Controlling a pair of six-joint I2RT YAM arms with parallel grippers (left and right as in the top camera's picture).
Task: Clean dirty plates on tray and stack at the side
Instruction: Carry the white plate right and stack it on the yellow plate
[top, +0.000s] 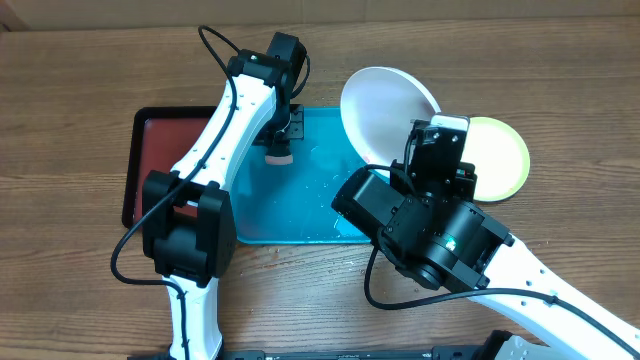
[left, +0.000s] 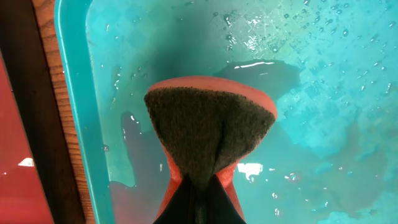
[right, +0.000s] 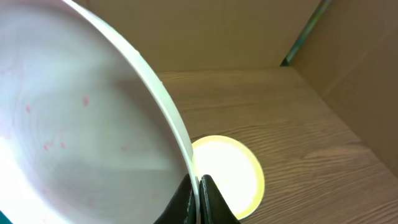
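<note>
While the white plate (top: 385, 105) hangs tilted over the right end of the turquoise tray (top: 300, 215), the right pincer (right: 198, 186) is clamped on its rim. Faint pink specks seem to dot its face, though the close view is blurred. Beside it, the yellow-green plate (top: 500, 155) lies flat on the worktop (top: 80, 90). The left pincer (left: 198, 202) squeezes a scouring sponge (left: 208, 124) above the wet tray floor. A dark red tray (top: 160, 150) sits just left.

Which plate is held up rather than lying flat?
The white plate, pinched at its rim by the right tool and tilted; the yellow-green plate lies flat on the table.
</note>
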